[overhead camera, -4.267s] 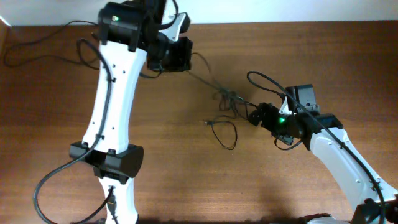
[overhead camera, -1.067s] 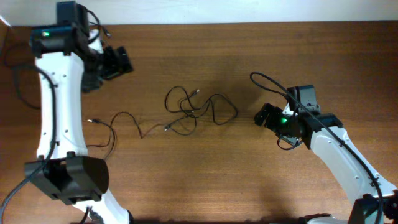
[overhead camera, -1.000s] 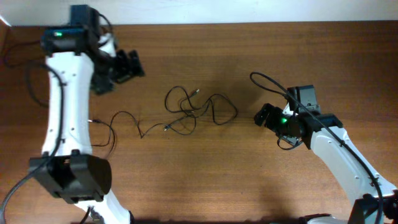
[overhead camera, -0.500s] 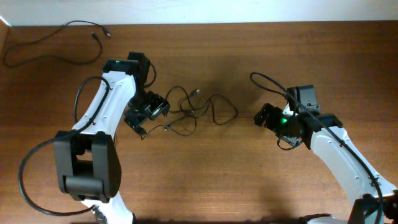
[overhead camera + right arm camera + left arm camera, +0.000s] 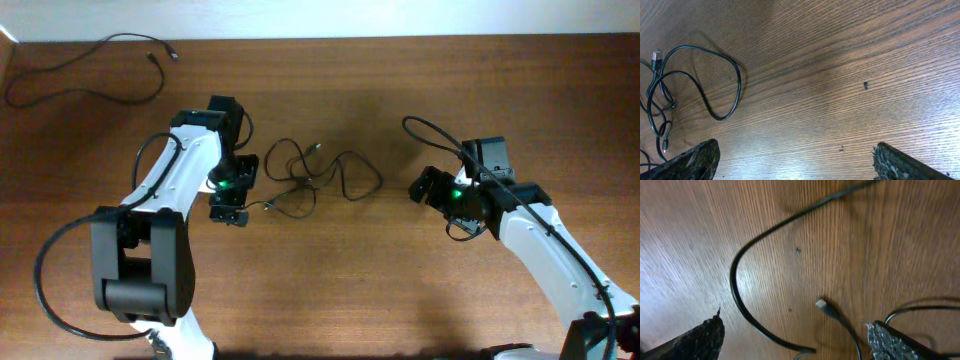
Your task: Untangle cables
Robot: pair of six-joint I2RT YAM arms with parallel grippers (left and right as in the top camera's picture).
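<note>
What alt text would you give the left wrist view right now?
The left gripper hangs open over a thin black cable curving across the brown wooden table. A small silver-tipped plug end lies untouched just ahead of its fingertips.

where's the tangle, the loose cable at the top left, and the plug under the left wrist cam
tangle (image 5: 303, 180), overhead view, the knot where the loops cross
loose cable (image 5: 120, 36), overhead view, the top of its curve
plug (image 5: 821, 304), left wrist view, its silver tip

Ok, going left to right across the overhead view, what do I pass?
First the lone cable at the top left → left gripper, open → tangled cables in the middle → right gripper, open.
</note>
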